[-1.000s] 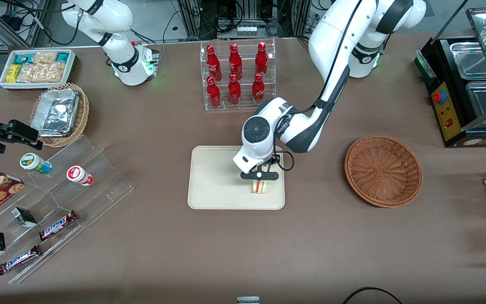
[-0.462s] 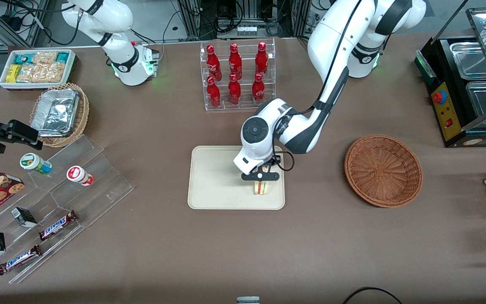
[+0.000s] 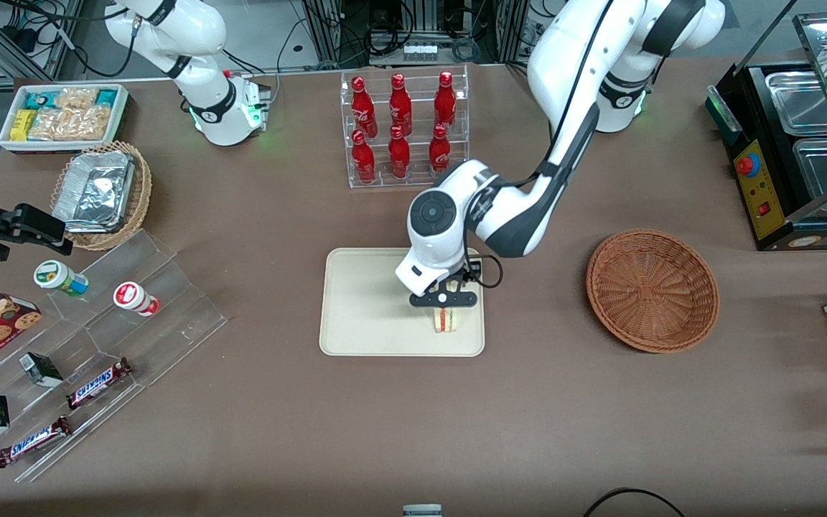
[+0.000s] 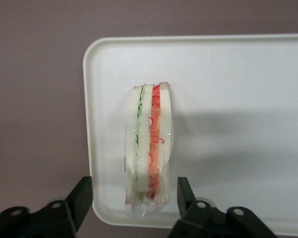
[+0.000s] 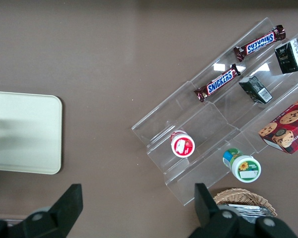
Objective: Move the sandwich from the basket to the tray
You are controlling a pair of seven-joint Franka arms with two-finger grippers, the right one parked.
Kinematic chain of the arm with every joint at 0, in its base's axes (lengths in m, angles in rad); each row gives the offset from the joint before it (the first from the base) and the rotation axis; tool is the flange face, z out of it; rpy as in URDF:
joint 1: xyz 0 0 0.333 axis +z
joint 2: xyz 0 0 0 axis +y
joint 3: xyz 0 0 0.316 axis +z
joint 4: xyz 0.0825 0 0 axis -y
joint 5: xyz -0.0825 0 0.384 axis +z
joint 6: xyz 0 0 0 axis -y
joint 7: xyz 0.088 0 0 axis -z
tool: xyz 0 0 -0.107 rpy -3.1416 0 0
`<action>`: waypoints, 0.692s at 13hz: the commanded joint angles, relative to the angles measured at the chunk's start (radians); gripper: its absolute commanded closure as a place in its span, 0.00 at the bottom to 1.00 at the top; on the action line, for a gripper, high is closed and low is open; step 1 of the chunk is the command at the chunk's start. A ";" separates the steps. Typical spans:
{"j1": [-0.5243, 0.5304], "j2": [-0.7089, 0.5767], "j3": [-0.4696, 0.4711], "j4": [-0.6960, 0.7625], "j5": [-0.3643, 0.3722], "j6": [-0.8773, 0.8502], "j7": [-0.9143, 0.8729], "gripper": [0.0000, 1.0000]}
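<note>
The sandwich (image 3: 444,321) (image 4: 149,144), a clear-wrapped wedge of white bread with green and red filling, stands on its edge on the cream tray (image 3: 363,309) (image 4: 238,124). It sits near the tray's edge at the working arm's end. My gripper (image 3: 444,304) (image 4: 134,192) hangs just above it, open. One black finger (image 4: 83,194) is on each side of the sandwich, with a gap to the wrap on both sides. The reddish-brown basket (image 3: 652,289) lies on the table toward the working arm's end and holds nothing.
A clear rack of red bottles (image 3: 403,129) stands farther from the front camera than the tray. A clear stepped display (image 3: 133,316) with snack bars and cups, a tan basket holding foil (image 3: 101,194) and a white snack bin (image 3: 62,115) lie toward the parked arm's end. A black appliance (image 3: 801,143) stands past the basket.
My gripper has lifted slightly and drawn a little away from the front camera. The sandwich has stayed in place on the tray.
</note>
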 commanded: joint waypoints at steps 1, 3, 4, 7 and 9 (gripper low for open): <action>-0.009 -0.137 0.010 -0.017 0.010 -0.082 -0.021 0.00; -0.006 -0.224 0.010 -0.026 0.011 -0.143 -0.004 0.00; -0.004 -0.270 0.010 -0.028 0.013 -0.194 0.001 0.00; -0.001 -0.385 0.013 -0.031 0.007 -0.349 0.108 0.00; 0.037 -0.453 0.013 -0.031 -0.021 -0.423 0.192 0.00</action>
